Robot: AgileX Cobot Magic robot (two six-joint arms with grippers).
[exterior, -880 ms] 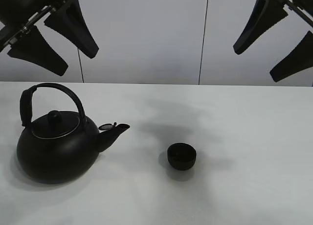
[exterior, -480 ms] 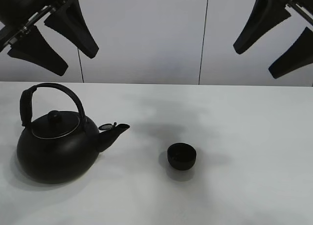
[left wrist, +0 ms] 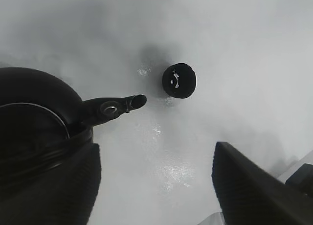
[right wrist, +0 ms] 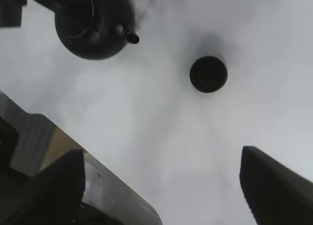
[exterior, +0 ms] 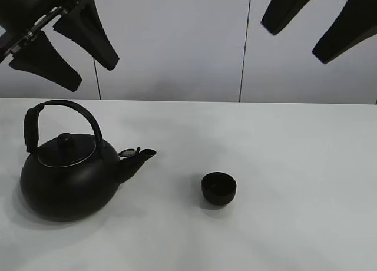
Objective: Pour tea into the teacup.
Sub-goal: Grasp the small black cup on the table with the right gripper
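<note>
Both claws are up in the air here, well clear of the table (exterior: 306,165). The left gripper (exterior: 93,75) hangs high with its two dark fingers (exterior: 88,35) spread wide apart, nothing between them. Almost directly beneath it sits the big black kettle (exterior: 68,177), arched handle (exterior: 59,109) upright, lid on, spout (exterior: 138,156) aimed away from this claw toward the right arm's side.

The teacup (exterior: 219,188), the small black bowl-like one, stands upright on the white table, below both claws and between them, well apart from either. It sits off past the tip of the spout, near it but not touching.

In the left wrist view, the left gripper (left wrist: 156,151) frames the scene between its open fingers: the kettle (left wrist: 34,102) close in by one finger, the teacup (left wrist: 179,80) farther out beyond the spout.

The right gripper (exterior: 293,44) is higher, up by the top of the wall (exterior: 177,41), fingers splayed wide and empty. From its own camera, the right gripper (right wrist: 162,154) looks down from far above: the teacup (right wrist: 208,74) lies out ahead of the gap, the kettle (right wrist: 93,24) farther off.
</note>
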